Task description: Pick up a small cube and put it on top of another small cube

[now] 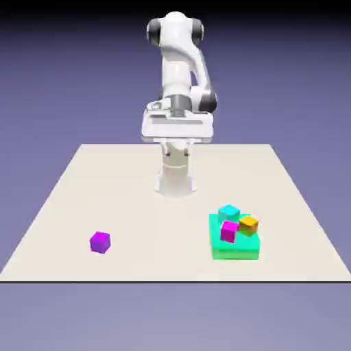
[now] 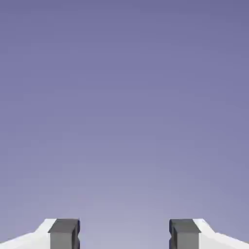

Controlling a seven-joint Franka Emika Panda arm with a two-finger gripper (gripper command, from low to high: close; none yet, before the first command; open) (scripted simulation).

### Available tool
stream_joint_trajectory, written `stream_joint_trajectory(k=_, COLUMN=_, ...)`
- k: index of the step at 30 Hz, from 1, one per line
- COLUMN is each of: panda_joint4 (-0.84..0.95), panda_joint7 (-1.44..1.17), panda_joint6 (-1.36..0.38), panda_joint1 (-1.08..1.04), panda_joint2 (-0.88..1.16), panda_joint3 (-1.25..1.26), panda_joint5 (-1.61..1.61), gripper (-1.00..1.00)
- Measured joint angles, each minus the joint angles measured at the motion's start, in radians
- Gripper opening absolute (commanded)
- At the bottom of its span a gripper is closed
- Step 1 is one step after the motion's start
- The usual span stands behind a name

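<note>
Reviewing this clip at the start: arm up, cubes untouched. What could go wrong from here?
1. The cyan cube sits on the green block, crowded by the magenta cube and orange cube; placing there may knock them.
2. The violet cube resembles the magenta one, so a wrong pick is possible.
3. The open gripper sees only backdrop, no target.

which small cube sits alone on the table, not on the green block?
The violet-purple cube, alone toward the exterior view's left. The cyan cube, magenta cube and orange cube cluster on the green block.

violet cube (image 1: 100,242) | cyan cube (image 1: 229,212) | green block (image 1: 236,248) | beige table (image 1: 137,192)
</note>
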Motion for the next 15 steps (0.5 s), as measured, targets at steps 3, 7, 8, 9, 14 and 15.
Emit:
stream_joint_trajectory(k=3, panda_joint4=0.044, panda_joint7=-0.051, panda_joint6=-0.045, panda_joint1=-0.012, panda_joint2=0.109, panda_joint3=-0.059, panda_joint5=0.034, gripper=0.00)
stream_joint_trajectory(k=7, panda_joint4=0.102, panda_joint7=-0.119, panda_joint6=-0.106, panda_joint1=-0.029, panda_joint2=0.254, panda_joint3=-0.137, panda_joint5=0.079, gripper=0.00)
stream_joint_trajectory(k=8, panda_joint4=0.116, panda_joint7=-0.136, panda_joint6=-0.121, panda_joint1=-0.033, panda_joint2=0.290, panda_joint3=-0.156, panda_joint5=0.090, gripper=0.00)
stream_joint_trajectory(k=9, panda_joint4=0.131, panda_joint7=-0.153, panda_joint6=-0.136, panda_joint1=-0.037, panda_joint2=0.326, panda_joint3=-0.176, panda_joint5=0.101, gripper=0.00)
stream_joint_trajectory(k=14, panda_joint4=0.203, panda_joint7=-0.238, panda_joint6=-0.212, panda_joint1=-0.062, panda_joint2=0.507, panda_joint3=-0.274, panda_joint5=0.158, gripper=0.00)
stream_joint_trajectory(k=15, panda_joint4=0.218, panda_joint7=-0.255, panda_joint6=-0.227, panda_joint1=-0.059, panda_joint2=0.544, panda_joint3=-0.293, panda_joint5=0.169, gripper=0.00)
